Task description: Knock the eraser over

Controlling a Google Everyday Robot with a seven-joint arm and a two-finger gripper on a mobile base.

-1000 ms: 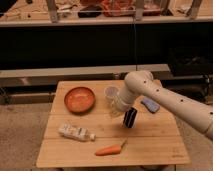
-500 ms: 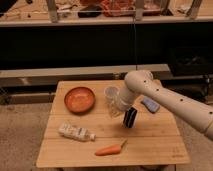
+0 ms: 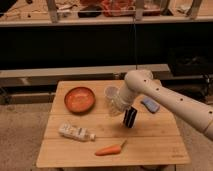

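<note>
The eraser (image 3: 129, 118) is a small black block with thin pale stripes. It is on the wooden table (image 3: 150, 142) just right of centre and leans to one side. My gripper (image 3: 121, 106) comes in from the right on the white arm (image 3: 170, 102) and sits right above and against the eraser's top left. A translucent cup (image 3: 111, 93) stands just behind the gripper, partly covered by it.
An orange bowl (image 3: 79, 99) is at the back left. A flat light-blue pad (image 3: 149, 105) lies right of the arm. A lying plastic bottle (image 3: 75, 132) and a carrot (image 3: 110, 149) are at the front. Dark shelving stands behind the table.
The gripper and the eraser have shifted only slightly; the eraser stays leaning below the gripper.
</note>
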